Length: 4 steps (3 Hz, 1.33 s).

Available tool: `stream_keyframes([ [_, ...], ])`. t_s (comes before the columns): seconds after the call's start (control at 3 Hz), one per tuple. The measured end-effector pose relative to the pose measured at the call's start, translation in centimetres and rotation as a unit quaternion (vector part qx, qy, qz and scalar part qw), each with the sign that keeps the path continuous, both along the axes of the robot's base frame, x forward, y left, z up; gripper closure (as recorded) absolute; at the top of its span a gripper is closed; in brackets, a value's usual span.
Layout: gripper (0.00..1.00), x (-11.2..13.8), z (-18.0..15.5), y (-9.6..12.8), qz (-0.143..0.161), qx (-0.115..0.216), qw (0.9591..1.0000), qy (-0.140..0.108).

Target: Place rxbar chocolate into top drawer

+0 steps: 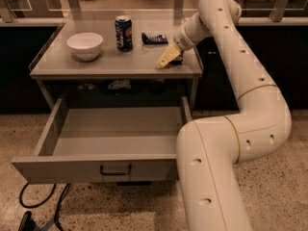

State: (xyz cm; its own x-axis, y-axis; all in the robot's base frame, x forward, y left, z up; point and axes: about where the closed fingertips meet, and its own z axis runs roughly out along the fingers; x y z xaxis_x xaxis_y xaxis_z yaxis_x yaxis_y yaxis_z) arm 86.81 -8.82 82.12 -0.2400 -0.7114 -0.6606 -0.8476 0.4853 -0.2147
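Note:
My gripper [167, 59] is down at the counter top, near its right front corner. A small dark flat piece, which I take for the rxbar chocolate [177, 59], shows just at the gripper's right side. Most of it is hidden by the gripper. I cannot tell whether it is gripped or only lying under it. The top drawer [72, 169] is pulled fully out below the counter. It is grey with a dark curved handle [115, 170] at the middle of its front, and nothing lies in it.
On the counter [96, 64] stand a white bowl [85, 45] at the left and a blue soda can [123, 32] in the middle. A wider dark blue snack packet [154, 37] lies behind the gripper. My arm [250, 81] arches down the right side. Cables [43, 203] lie on the floor.

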Motion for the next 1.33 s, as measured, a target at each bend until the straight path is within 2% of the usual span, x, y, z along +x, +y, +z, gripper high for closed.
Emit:
stream_keyframes([
  [0.33,0.14,0.00,0.00,0.00,0.000,0.000,1.0000,0.000],
  [0.67,0.16,0.00,-0.01,0.00,0.000,0.000,1.0000,0.000],
  [1.0,0.34,0.00,-0.01,0.00,0.000,0.000,1.0000,0.000],
  [1.33,0.34,0.00,-0.01,0.01,0.000,0.000,1.0000,0.000],
])
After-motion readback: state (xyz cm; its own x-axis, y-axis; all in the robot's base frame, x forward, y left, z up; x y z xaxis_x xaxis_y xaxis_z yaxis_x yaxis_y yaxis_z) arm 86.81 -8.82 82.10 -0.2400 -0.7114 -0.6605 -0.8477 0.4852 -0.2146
